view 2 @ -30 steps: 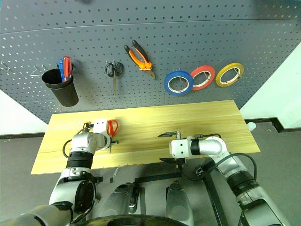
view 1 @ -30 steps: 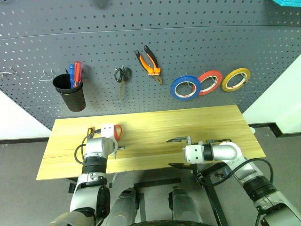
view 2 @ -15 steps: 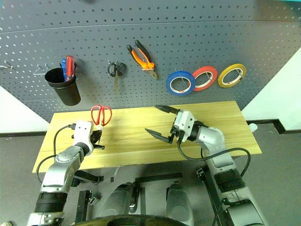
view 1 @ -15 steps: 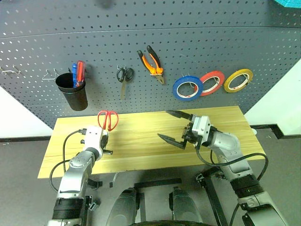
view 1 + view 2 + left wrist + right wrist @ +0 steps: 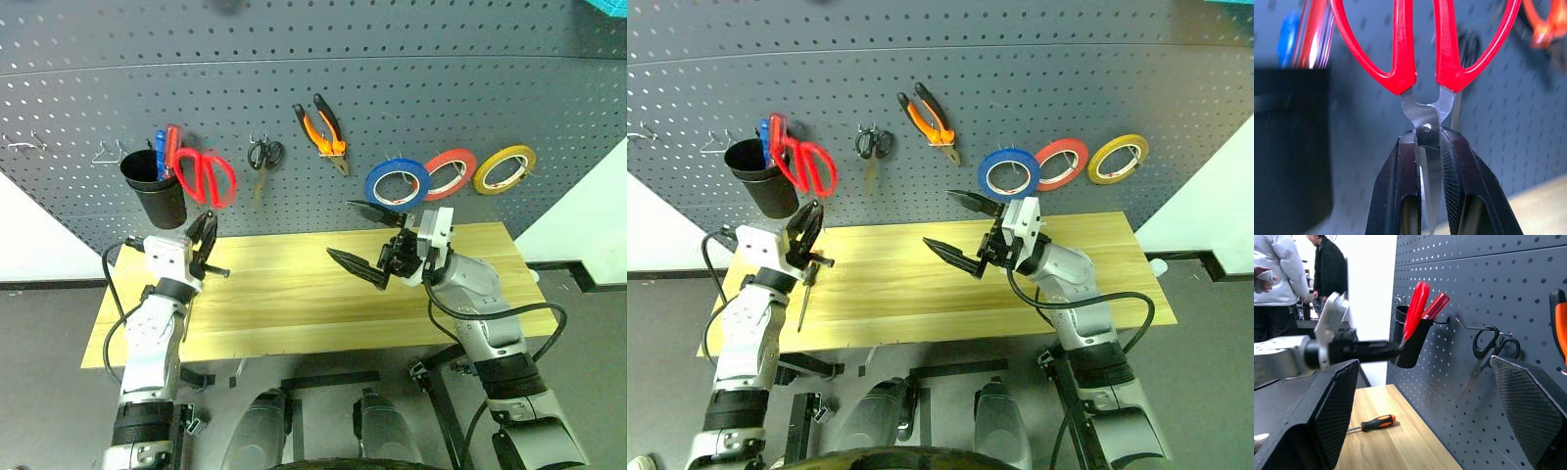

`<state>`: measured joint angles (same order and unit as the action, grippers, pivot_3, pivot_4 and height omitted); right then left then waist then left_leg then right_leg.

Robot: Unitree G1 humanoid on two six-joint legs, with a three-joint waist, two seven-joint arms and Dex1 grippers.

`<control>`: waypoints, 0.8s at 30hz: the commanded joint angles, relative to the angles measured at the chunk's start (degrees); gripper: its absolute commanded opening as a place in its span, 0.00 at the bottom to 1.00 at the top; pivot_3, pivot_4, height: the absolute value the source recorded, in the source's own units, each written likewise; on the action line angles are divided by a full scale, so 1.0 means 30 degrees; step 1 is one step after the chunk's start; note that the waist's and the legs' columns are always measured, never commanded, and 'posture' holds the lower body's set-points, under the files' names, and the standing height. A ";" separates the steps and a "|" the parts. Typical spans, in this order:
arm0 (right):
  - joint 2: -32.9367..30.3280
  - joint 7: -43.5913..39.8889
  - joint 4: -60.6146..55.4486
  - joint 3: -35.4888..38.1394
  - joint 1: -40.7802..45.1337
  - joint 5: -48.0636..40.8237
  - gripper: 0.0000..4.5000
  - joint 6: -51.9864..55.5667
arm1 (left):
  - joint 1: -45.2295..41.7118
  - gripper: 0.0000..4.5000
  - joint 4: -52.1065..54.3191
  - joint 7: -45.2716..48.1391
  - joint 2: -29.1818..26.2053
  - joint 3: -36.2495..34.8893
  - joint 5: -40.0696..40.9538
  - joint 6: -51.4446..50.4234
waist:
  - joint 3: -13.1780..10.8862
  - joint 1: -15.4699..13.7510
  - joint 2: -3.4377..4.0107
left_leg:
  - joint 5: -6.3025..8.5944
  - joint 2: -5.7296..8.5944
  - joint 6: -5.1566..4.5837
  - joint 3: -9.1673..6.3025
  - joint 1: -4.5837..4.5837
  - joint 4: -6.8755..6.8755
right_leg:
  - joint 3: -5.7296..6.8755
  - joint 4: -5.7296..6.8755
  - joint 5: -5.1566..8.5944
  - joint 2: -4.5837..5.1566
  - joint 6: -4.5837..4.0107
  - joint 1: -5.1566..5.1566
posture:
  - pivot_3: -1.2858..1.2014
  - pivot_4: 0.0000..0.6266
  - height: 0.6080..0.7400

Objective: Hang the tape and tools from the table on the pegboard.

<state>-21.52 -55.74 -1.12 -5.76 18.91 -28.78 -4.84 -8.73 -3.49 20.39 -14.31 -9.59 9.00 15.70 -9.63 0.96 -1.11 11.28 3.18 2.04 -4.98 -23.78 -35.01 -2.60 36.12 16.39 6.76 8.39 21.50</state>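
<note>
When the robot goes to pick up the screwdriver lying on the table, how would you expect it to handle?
The screwdriver looks slim and rigid, so it likely won't flex. Its rounded handle, seen in the right wrist view, may let it roll on the smooth table if nudged sideways. Lying flat, it probably offers little height for fingertips.

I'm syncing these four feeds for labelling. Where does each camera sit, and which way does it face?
Head, both eyes: look forward and down at the table and pegboard; both arms show.
Left wrist: looks along the left hand, shut on the red scissors, toward the pegboard.
Right wrist: looks between the open right hand at the left hand.
Shared: scissors, black cup.
</note>
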 commanded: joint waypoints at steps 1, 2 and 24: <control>0.0157 -0.0030 -0.0717 0.0400 0.0234 0.0094 1.00 -0.0231 | -0.1102 0.05 -0.0549 -0.0513 -0.0324 0.0447 -0.1137 0.0328 | 0.0000 0.0003 0.0000 | -0.0001 0.0000 -0.0002 0.0009 0.0000 0.0000 | 0.0001 0.0005 -0.0002 -0.0010 0.0005 0.0003 | 0.49 0.18 0.91; 0.0163 -0.0011 -0.0780 0.0408 0.0192 0.0133 1.00 -0.0224 | -0.1392 0.05 -0.0783 -0.0643 -0.0368 0.0548 -0.1404 0.0332 | 0.0000 -0.0004 0.0000 | -0.0002 0.0000 -0.0002 0.0014 0.0000 -0.0001 | 0.0002 0.0008 -0.0010 -0.0018 0.0018 0.0003 | 0.49 0.18 0.91; -0.0487 -0.0463 -0.1066 0.0167 -0.1233 0.1356 1.00 -0.0610 | -0.3572 0.67 -0.3026 -0.3241 -0.0699 0.2204 -0.4506 -1.1031 | 0.0007 0.0070 0.0003 | -0.0006 0.0009 -0.0007 0.0017 0.0012 -0.0025 | 0.0005 0.0044 -0.0036 -0.0023 0.0065 -0.0009 | 0.49 0.16 0.91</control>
<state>-22.09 -56.34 -2.22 -5.32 15.56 -25.72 -5.06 -19.13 -13.73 12.17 -15.67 -3.46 -2.84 -11.12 -9.61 1.17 -1.10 11.26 3.21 2.02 -4.93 -23.75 -35.09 -2.58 36.26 16.28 6.68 8.59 21.47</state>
